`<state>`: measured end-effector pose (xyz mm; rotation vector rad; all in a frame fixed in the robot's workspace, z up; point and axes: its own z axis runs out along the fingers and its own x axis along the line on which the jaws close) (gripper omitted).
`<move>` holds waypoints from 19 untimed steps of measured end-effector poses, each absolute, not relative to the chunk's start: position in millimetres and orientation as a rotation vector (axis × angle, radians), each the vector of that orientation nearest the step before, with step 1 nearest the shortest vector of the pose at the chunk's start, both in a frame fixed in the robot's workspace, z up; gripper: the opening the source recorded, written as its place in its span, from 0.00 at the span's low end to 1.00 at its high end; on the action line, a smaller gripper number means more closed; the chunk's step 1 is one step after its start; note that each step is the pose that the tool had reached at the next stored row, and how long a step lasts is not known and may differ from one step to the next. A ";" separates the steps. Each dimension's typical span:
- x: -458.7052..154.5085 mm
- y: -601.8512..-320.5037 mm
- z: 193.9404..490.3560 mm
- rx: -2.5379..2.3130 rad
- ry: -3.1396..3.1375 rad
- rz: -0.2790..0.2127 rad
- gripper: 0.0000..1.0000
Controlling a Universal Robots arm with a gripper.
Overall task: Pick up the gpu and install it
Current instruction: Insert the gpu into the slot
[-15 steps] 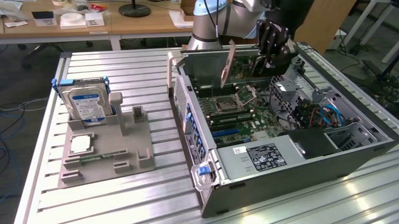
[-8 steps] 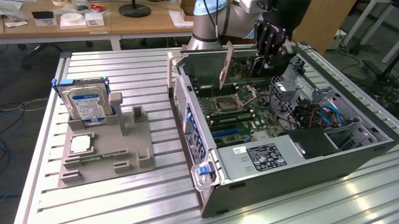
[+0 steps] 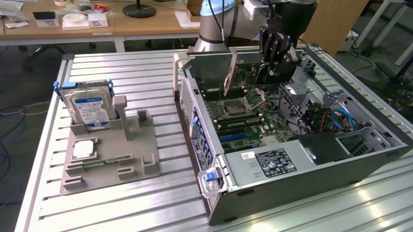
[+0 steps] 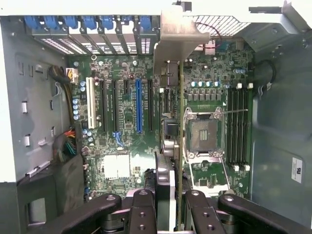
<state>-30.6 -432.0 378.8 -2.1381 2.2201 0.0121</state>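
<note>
The gpu (image 3: 229, 72) hangs upright over the open computer case (image 3: 361, 164), its silvery bracket toward the case's slotted rear wall. My gripper (image 3: 279, 67) reaches down from above and is shut on the card's far end. In the wrist view the gpu (image 4: 180, 126) shows edge-on, running from its bracket up to my gripper (image 4: 168, 200), where the black fingers (image 4: 144, 209) close on either side of it. Below the card lies the green motherboard (image 4: 122, 112) with a blue slot (image 4: 138, 105) and black slots beside it. Whether the card's edge touches a slot is hidden.
On the exterior view's left a grey holder (image 3: 129, 145) carries the silver hard drive (image 3: 90, 108) and a small square chip (image 3: 84, 150). Inside the case are the processor socket (image 3: 233, 107), the power supply (image 3: 274, 162) and blue cables (image 3: 339, 118). A desk stands behind.
</note>
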 end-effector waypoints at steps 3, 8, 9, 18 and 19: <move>-30.6 -432.0 375.8 -2.139 2.221 0.013 0.28; -30.6 -432.1 369.6 -2.139 2.221 0.013 0.28; -30.6 -432.0 367.7 -2.139 2.221 0.014 0.28; -30.6 -432.1 351.6 -2.143 2.225 0.022 0.28; -30.6 -432.1 349.8 -2.143 2.226 0.024 0.28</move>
